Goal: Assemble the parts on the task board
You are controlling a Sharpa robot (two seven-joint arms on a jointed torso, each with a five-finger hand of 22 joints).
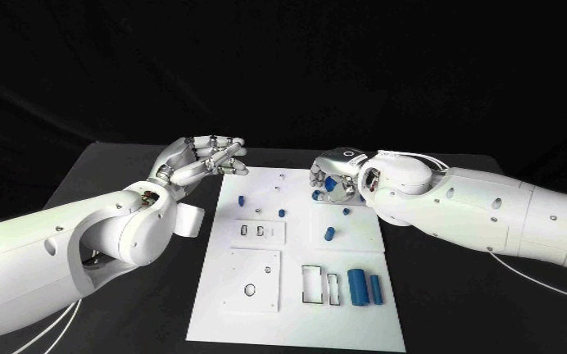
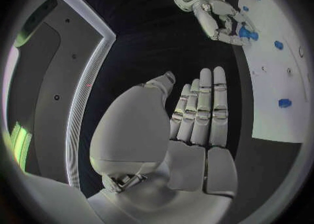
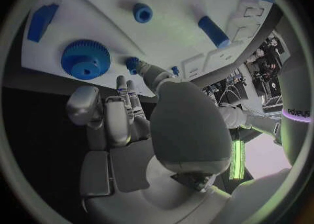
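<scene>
The black table (image 1: pixel 473 305) bears the white task board (image 1: pixel 301 321). 2 blue cylinders (image 1: pixel 365 288) lie side by side near its front right corner; smaller blue parts are scattered mid-board. A blue gear (image 3: pixel 85 59) sits at the far edge beneath the right hand (image 1: pixel 334 175), whose grip is obscured, possibly empty. The left hand (image 1: pixel 203 160) is held empty, fingers extended, off the board's far left corner.

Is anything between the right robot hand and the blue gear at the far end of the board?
Yes, a smaller blue gear. In the right wrist view the right robot hand sits just short of the blue gear on the task board, with a smaller blue gear at the thumb tip. Only the smaller gear lies in that gap.
</scene>
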